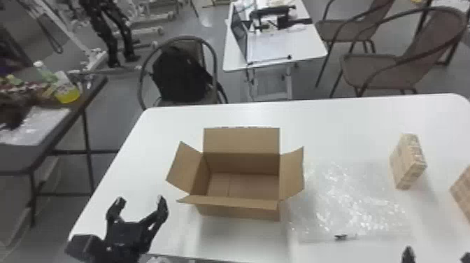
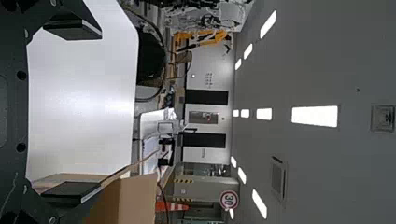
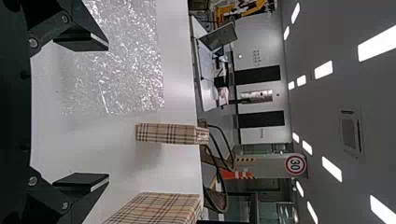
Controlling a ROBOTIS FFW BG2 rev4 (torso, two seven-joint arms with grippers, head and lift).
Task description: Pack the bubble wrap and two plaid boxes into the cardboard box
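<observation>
The cardboard box (image 1: 241, 210) stands with its flaps spread, and its inside is bare. Right of it the clear bubble wrap (image 1: 353, 206) lies flat. A narrow plaid box (image 1: 408, 161) stands upright beyond the wrap's right side; a second plaid box (image 1: 463, 192) is cut off at the right edge. My left gripper (image 1: 140, 203) is open, left of the cardboard box. My right gripper (image 1: 437, 257) is low at the right. In the left wrist view, my left gripper (image 2: 74, 112) has nothing between its fingers. The right wrist view shows my right gripper (image 3: 81, 112) open, facing the wrap and plaid boxes.
The white table (image 1: 332, 126) carries all these things. Beyond its far edge stand a chair with a black backpack (image 1: 180, 73), a smaller white table (image 1: 269, 45) and brown chairs (image 1: 381, 70). A dark side table (image 1: 52, 129) is at the left.
</observation>
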